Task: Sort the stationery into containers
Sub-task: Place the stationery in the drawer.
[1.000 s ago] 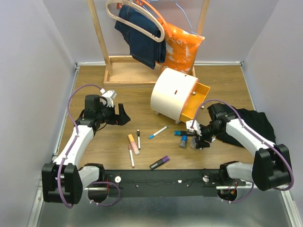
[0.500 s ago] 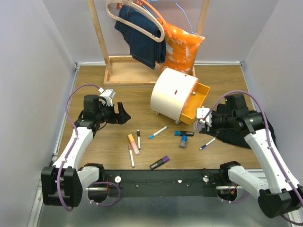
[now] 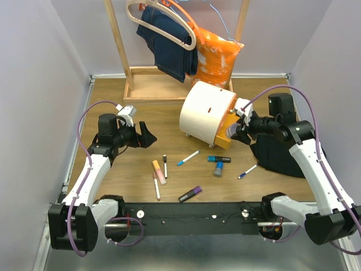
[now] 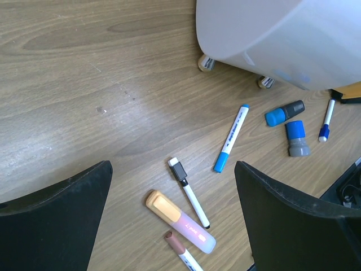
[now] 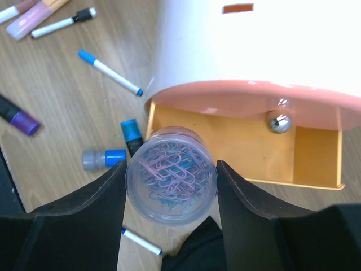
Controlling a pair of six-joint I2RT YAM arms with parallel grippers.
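Note:
My right gripper (image 3: 237,129) is shut on a clear round tub of paper clips (image 5: 171,175), held above the front edge of the open orange drawer (image 5: 242,147) of the cream cabinet (image 3: 206,112). My left gripper (image 3: 148,135) is open and empty, left of the cabinet. On the table lie an orange-pink highlighter (image 3: 159,171), a black-capped white pen (image 3: 165,166), a blue-capped pen (image 3: 188,158), a purple marker (image 3: 190,193), two short blue items (image 3: 219,164) and a small blue-tipped pen (image 3: 247,171). The left wrist view shows the highlighter (image 4: 179,221) between my fingers, below them.
A dark cloth (image 3: 282,152) lies under my right arm. A wooden clothes rack (image 3: 158,84) with jeans and an orange bag (image 3: 217,56) stands at the back. The drawer above the open one has a silver knob (image 5: 276,121).
My right gripper rose from the table near the short blue items and moved back to the open drawer with the tub. The left gripper has barely moved.

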